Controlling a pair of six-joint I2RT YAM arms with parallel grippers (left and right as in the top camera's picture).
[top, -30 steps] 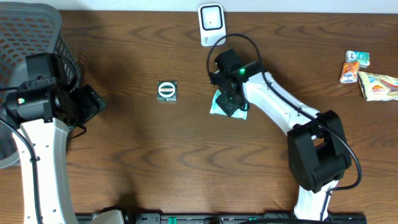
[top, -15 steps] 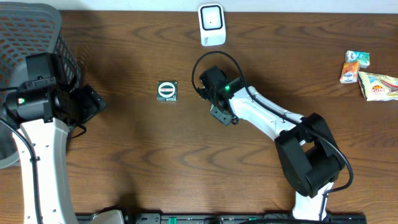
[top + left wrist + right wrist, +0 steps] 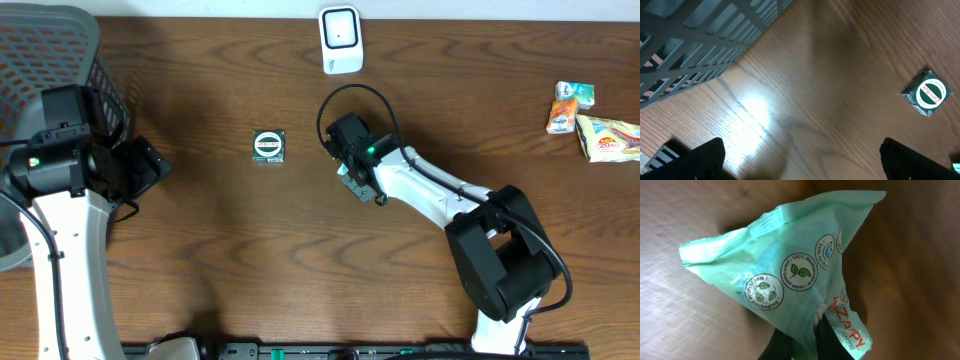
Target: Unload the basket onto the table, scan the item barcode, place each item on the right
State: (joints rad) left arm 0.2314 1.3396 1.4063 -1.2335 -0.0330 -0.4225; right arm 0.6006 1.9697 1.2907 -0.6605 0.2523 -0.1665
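Down at the right wrist camera first: the right gripper [image 3: 802, 340] is clamped shut on the lower edge of one mint-green wipes pouch [image 3: 790, 275]. The pouch fans out ahead of the fingers, bunched into a rough triangle that widens away from the grip. Eco-logos and a red brand name face the lens, and there's no barcode on this side, so my guess is it sits on the hidden face.

Up to the overhead view: one white barcode scanner [image 3: 340, 41] stands beyond that gripper at the far edge of the table [image 3: 250, 250], near and almost straight ahead. That's the line the coming move turns on, and the right arm is far nearer to it. One small dark-green packet [image 3: 268, 146] lies to the gripper's left side. Two snack packets [image 3: 590, 122] lie close together to its right. The left gripper [image 3: 150, 165] hovers beside one grey mesh basket [image 3: 60, 50].

Over to the left wrist camera: its fingers are spread wide and holding nothing. The basket wall is close by, and the green packet lies off ahead.
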